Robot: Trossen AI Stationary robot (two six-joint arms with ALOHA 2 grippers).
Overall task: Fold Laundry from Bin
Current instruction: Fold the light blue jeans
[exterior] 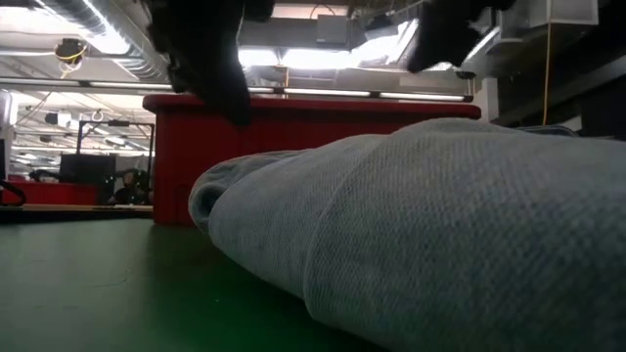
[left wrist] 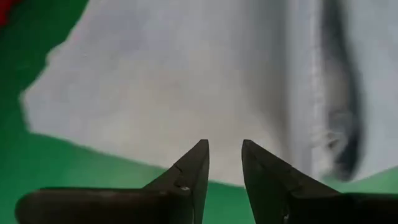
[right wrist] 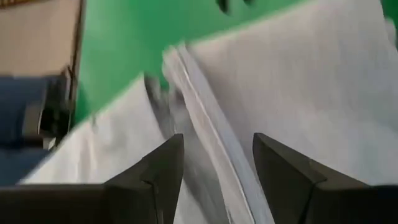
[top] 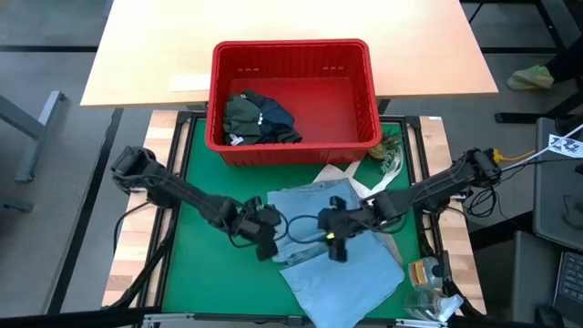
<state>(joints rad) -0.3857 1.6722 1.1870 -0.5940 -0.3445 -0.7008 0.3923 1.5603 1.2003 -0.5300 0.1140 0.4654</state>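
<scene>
Over the lower centre of the green worktop (top: 196, 273), both pincers hung above the light blue shirt (top: 342, 269).

Left pincer (top: 266, 239) sat at the shirt's left edge, fingers a little apart, nothing between them; right pincer (top: 335, 239) was about half open over a raised fold near the shirt's middle, empty too. The shirt lay flat, its long axis running from upper left to lower right of the frame, trailing away below the right pincer, which looked nearer the bulk. Dark garments (top: 260, 118) waited in the red bin (top: 291, 55), upper centre.
</scene>
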